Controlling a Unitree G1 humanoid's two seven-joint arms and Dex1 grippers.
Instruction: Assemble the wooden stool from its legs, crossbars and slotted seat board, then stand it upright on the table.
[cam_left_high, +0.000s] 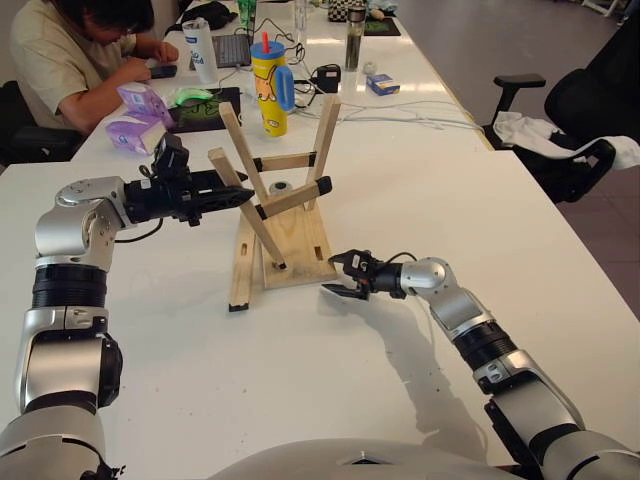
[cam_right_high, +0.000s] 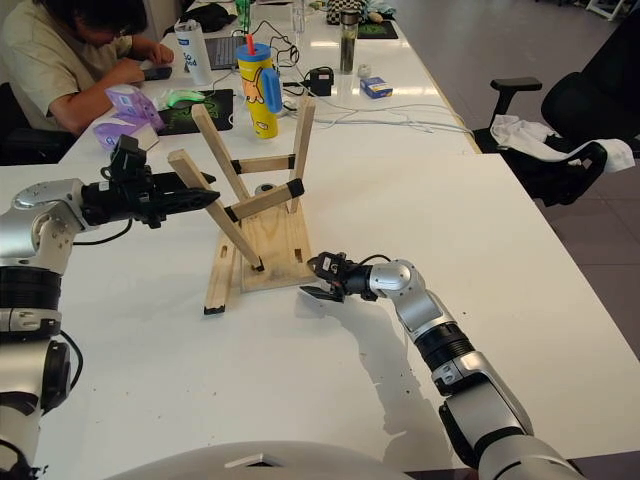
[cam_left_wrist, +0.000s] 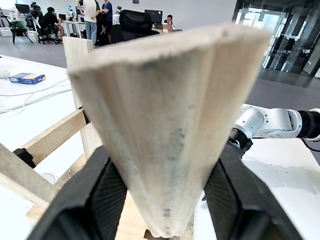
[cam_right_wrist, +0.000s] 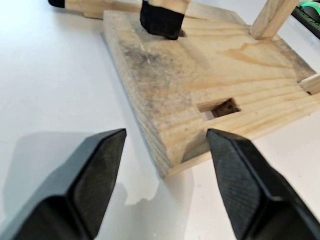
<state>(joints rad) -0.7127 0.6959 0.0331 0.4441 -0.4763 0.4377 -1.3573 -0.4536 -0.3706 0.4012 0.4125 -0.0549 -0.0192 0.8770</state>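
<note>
Stool (cam_left_high: 290, 200) parts are plain pale wood: stiff, light, with a dry grain that the rubber pads should grip well. The joints look only push-fitted, so I judge that a hard pull on one leg could rack or unseat the frame. The safest hold is low on a leg near its slot, or on the board's edge, not on a crossbar.

It sits upside down in the middle of the table (cam_left_high: 450, 220). The board (cam_left_high: 305, 255) lies flat and three legs (cam_left_high: 325, 140) slant up from it, the far two tied by one of two crossbars (cam_left_high: 285, 161) with dark end caps; the other juts from the near leg, its right end free. A fourth stick (cam_left_high: 240, 270), dark-tipped, lies along the board's left edge, touching it. An empty slot (cam_right_wrist: 220, 106) shows near the board's near right corner.

The left gripper (cam_left_high: 238, 194) is clamped on the upper part of the nearest slanting leg. The right gripper (cam_left_high: 335, 274) rests low by the table with its fingers (cam_right_wrist: 95, 165) spread; the board's corner lies just ahead between them, untouched.
</note>
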